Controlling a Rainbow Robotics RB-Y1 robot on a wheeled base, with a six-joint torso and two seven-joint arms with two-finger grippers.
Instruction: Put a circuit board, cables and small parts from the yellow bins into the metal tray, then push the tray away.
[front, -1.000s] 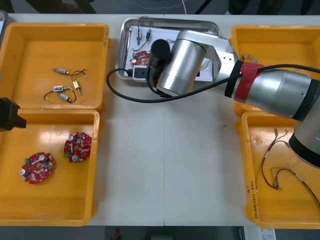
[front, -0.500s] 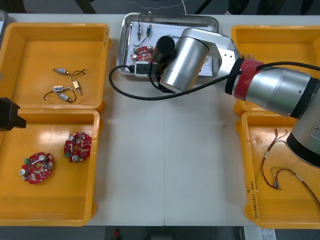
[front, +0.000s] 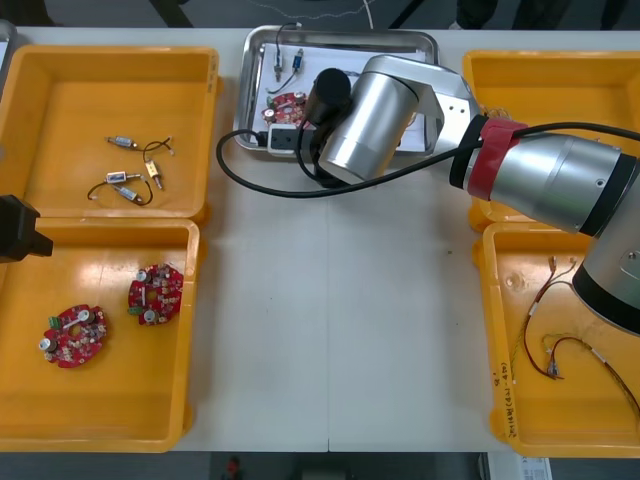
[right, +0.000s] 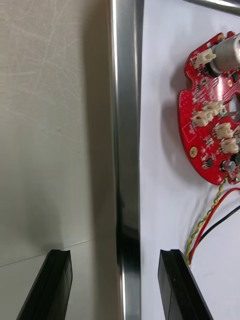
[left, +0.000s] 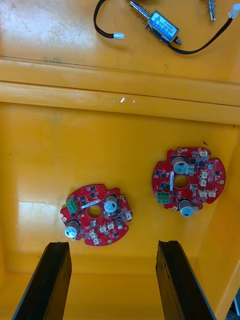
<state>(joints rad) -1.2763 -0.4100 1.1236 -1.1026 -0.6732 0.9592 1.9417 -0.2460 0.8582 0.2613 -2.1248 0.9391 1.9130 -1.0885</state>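
Observation:
The metal tray (front: 345, 35), white inside, lies at the far middle of the table. In it are a red circuit board (front: 285, 106) (right: 212, 130), small metal parts (front: 278, 66) and red, yellow and black cables (right: 207, 230). My right arm (front: 370, 120) reaches over the tray's near right corner. My right gripper (right: 115, 285) is open, its fingers (right: 177, 285) astride the tray's shiny rim (right: 127, 150) without touching it. My left gripper (left: 112, 280) hangs open above two circuit boards (left: 97, 215) (left: 189, 181) in the near left yellow bin (front: 100, 425).
The far left bin (front: 60, 70) holds small metal parts with black cables (front: 130, 182). Red and yellow cables (front: 555, 345) lie in the near right bin (front: 495, 330). The right arm partly covers the far right bin (front: 560, 65). Bare table spans the middle.
The tray has slid a little farther from me, and the right arm has moved with it. The left arm has stayed still.

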